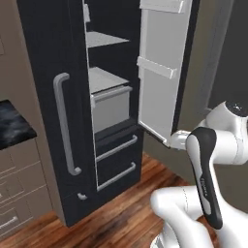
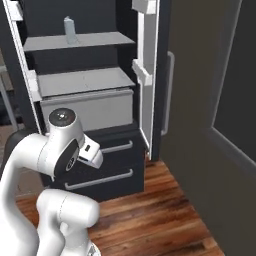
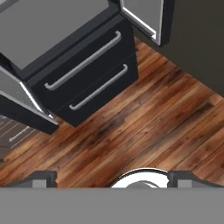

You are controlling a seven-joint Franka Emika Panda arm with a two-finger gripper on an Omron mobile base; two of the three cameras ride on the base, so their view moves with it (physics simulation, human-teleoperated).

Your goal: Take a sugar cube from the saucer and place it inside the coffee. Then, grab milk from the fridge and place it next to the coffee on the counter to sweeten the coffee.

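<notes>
The black fridge [image 1: 48, 58] stands open, its pale grey shelves [image 2: 80, 80] showing. The milk [image 2: 70, 31], a pale blue-grey gabled carton, stands upright on the upper shelf at the back left. My gripper [image 3: 113, 179] is open, fingertips [image 3: 43, 178] far apart with nothing between them. It points down at the wooden floor in front of the fridge's lower drawers [image 3: 83, 65], well below the milk. The black marble counter [image 1: 12, 123] shows at the far left. The saucer and the coffee are out of view.
The fridge's right door [image 2: 145, 75] swings out toward my arm, its white shelved inside facing left. The left door carries a long grey bar handle [image 1: 65, 126]. A dark wall [image 2: 215, 100] closes the right side. Taupe drawer fronts [image 1: 14, 184] sit under the counter.
</notes>
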